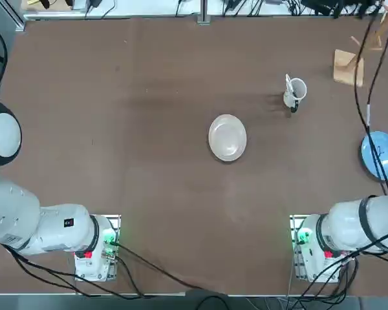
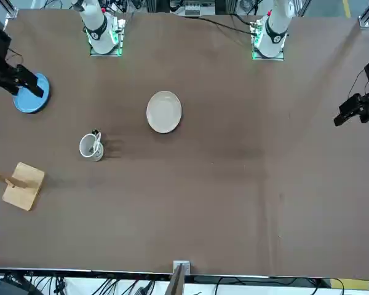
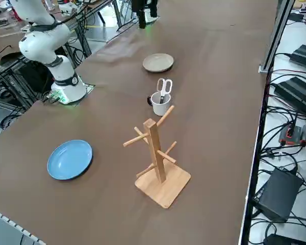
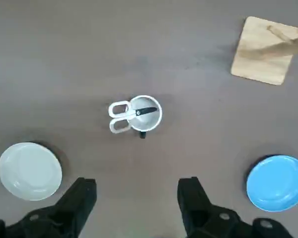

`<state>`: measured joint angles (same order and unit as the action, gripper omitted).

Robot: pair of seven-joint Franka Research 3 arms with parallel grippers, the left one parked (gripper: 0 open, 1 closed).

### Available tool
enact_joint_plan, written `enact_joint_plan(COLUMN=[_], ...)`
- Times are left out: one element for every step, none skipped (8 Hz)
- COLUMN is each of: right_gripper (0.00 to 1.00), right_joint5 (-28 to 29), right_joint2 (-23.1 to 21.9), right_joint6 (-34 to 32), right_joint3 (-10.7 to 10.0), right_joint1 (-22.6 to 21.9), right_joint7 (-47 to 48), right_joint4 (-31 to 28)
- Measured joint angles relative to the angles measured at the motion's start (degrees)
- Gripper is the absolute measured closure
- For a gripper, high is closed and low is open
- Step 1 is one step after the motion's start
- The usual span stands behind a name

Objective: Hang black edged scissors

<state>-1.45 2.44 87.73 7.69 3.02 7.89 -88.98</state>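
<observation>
Right claw (image 4: 136, 196): fingers spread apart, holding nothing, raised high above the surface (image 1: 116, 129); in the front view it shows at the far left edge (image 2: 24, 80), dark, over the blue plate.

Black edged scissors (image 4: 129, 115): standing blades-down in the white mug, pale handle loops sticking out over the rim, a dark blade visible inside the cup. In the right side view they sit at frame centre (image 3: 163, 88), loops upward. In the top view only a slim pale sliver shows, upper right (image 1: 288, 84).

White mug (image 4: 146, 115): upright on the surface, dark handle, upper right of centre in the top view (image 1: 296, 92), left of centre in the front view (image 2: 90, 147).

Cream plate (image 1: 227, 137): mid-frame in the top view, apart from the mug; lower left in the wrist view (image 4: 30, 171).

Blue plate (image 1: 383, 155): right edge of the top view, partly crossed by a cable; lower left in the right side view (image 3: 70, 159).

Wooden peg rack (image 3: 158, 158): upright post with angled pegs on a square base, lower centre of the right side view, near the mug but not touching; nothing hangs on it. Upper right corner in the top view (image 1: 349, 64).
</observation>
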Motion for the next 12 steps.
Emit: enact_joint_plan(right_gripper=[0.0,0.0,0.0,0.0,0.0,0.0,0.0,0.0,0.0,0.0,0.0,0.0], right_joint5=[-2.8,-5.9,-8.4,-9.7,-10.3,-10.6,-10.8,-11.5,-13.0,-15.2,-18.0,-20.8], right_joint2=[1.9,3.7,4.9,5.4,5.6,5.5,5.5,5.6,6.0,6.9,8.4,10.0], right_joint6=[2.5,5.5,8.7,11.9,14.9,17.9,21.0,24.3,27.2,29.1,30.0,30.4], right_joint3=[0.5,0.7,0.8,0.8,0.8,0.6,0.5,0.5,0.6,0.6,0.7,0.7], right_joint1=[-3.5,-7.2,-9.7,-10.7,-10.8,-10.8,-10.8,-11.0,-11.8,-13.0,-14.3,-15.3], right_joint7=[3.7,7.8,10.8,12.4,13.9,16.1,18.6,21.4,25.1,29.1,32.8,36.1], right_joint4=[-1.7,-4.1,-7.2,-10.4,-13.4,-16.0,-18.5,-21.3,-23.8,-25.6,-26.6,-26.8])
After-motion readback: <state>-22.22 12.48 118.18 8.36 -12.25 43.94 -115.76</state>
